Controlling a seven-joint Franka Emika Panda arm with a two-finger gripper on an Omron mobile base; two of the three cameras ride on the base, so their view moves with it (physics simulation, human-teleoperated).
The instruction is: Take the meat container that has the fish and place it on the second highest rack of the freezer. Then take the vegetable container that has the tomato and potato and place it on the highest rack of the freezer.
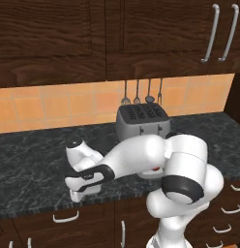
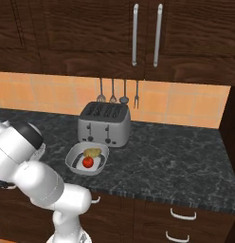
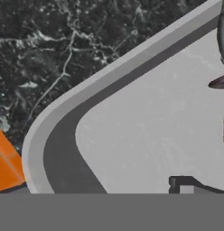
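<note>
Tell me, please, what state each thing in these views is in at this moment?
gripper: open, low over the counter edge, holding nothing.
meat container: on the counter, right under the hand, not gripped.
vegetable container: on the counter before the toaster, tomato and potato inside.
toaster: upright, slots empty.
upper cabinet doors: shut.
drawers: shut.

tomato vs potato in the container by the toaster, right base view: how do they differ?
Colour: the tomato is bright red, the potato pale yellow-tan. Shape: the tomato looks round, the potato longer and lumpier. Position: the tomato lies nearer the counter's front edge, the potato nearer the toaster. Shared: both lie side by side inside the grey vegetable container.
</note>
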